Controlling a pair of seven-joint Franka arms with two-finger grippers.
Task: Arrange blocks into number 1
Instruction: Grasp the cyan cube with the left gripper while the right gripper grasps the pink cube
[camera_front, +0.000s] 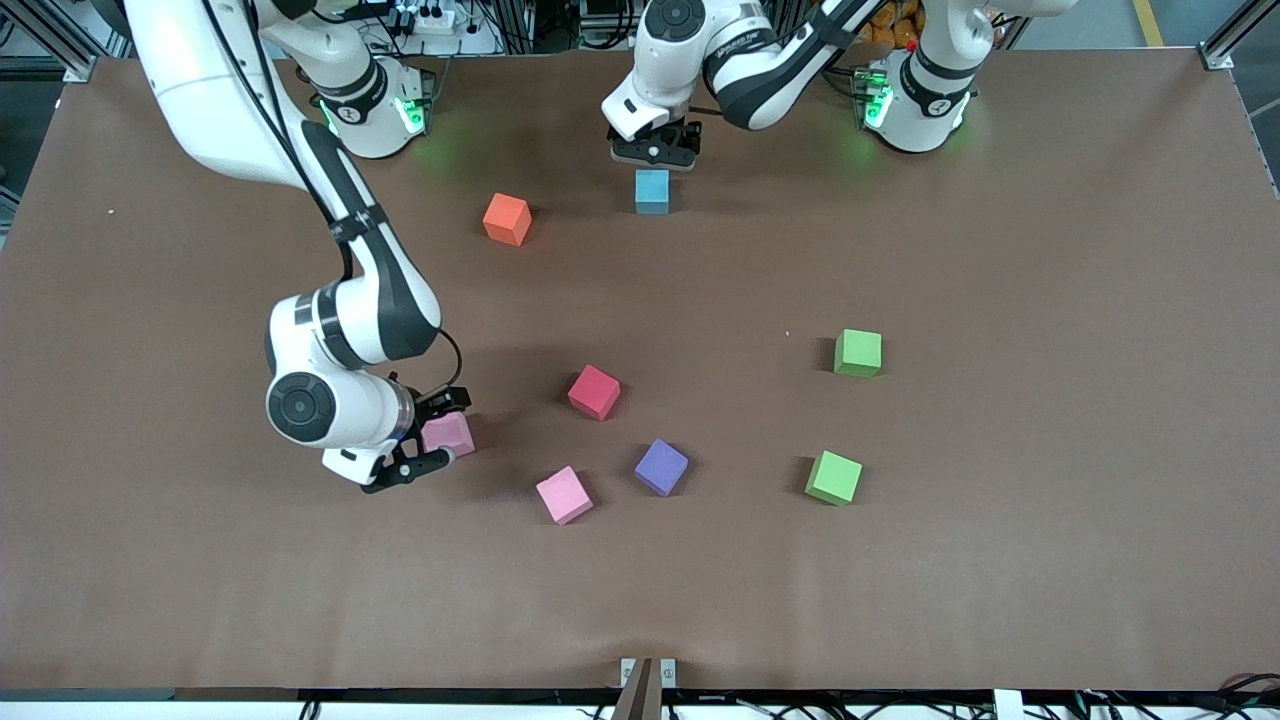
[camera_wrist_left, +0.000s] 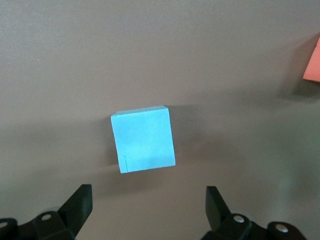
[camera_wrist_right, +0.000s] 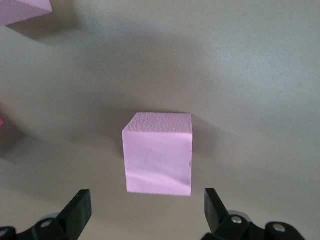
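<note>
The left gripper hangs over the light blue block, which sits on the bench near the edge where the robots' bases stand, about midway along it. In the left wrist view the fingers are spread wide, the blue block lying on the surface ahead of them and untouched. The orange cube rests a few block widths from the blue one, toward the right arm's end.

The right gripper is low over a pale pink block — its fingers also spread, with the block between and ahead of them, not pinched. A second pale pink block lies nearer the front camera's edge, near the first.

The red cube and purple cube sit around the bench's middle, close to each other. The two bright green blocks are toward the left arm's end — one farther from the front camera, the other nearer, well apart from the pink ones.
</note>
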